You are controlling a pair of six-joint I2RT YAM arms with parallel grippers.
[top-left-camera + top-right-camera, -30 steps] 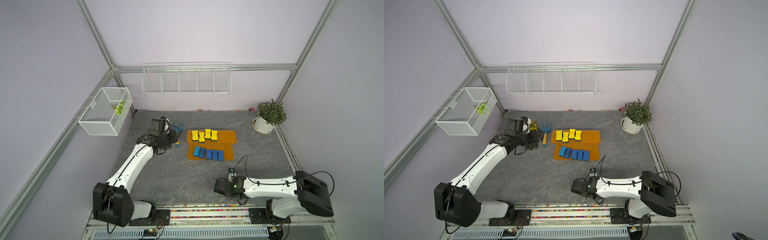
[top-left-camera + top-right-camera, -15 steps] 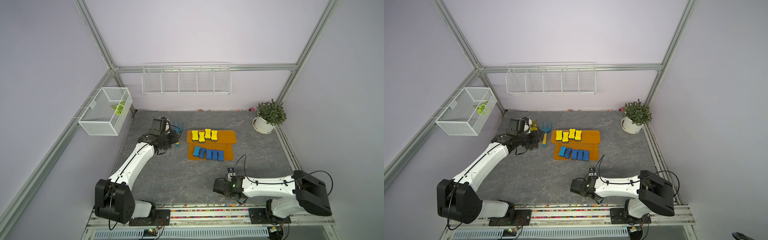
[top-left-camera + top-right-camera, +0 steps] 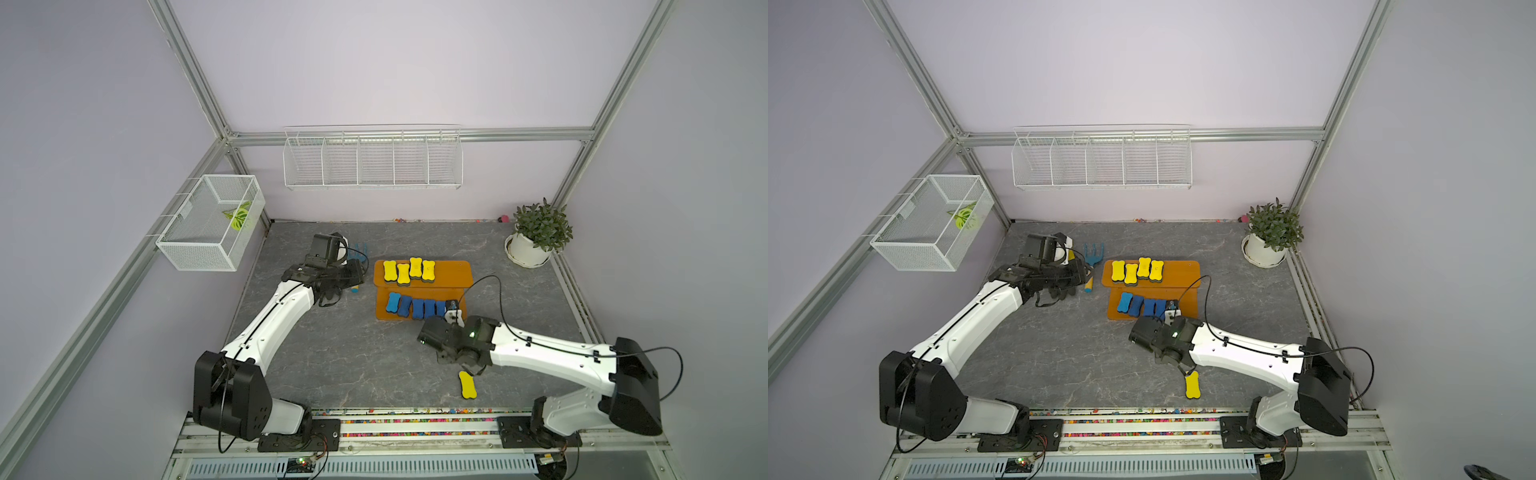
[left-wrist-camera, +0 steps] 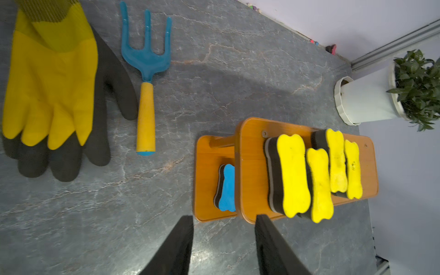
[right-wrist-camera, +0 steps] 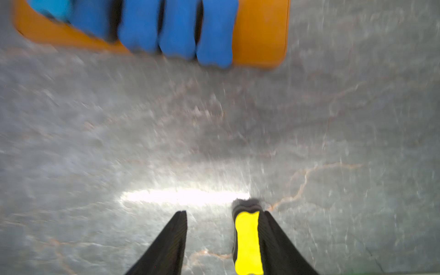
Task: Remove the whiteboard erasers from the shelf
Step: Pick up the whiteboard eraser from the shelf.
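A grey, marble-veined tabletop [image 3: 365, 365] carries a few garden things. Near its far left corner a yellow glove [image 4: 50, 78] lies flat, with black showing under its fingers and thumb. Just beside it is a hand rake [image 4: 146, 95] with a blue three-tined head and a yellow handle, tines toward the back edge. In the far right corner stands a potted plant [image 3: 536, 237] — green leaves in a white pot. Small coloured bits [image 3: 503, 218] dot the back edge. On the back wall hangs a white wire rack [image 3: 372, 160] of five compartments. On the left wall is a white mesh basket [image 3: 210, 228] holding a green leaf [image 3: 237, 216].
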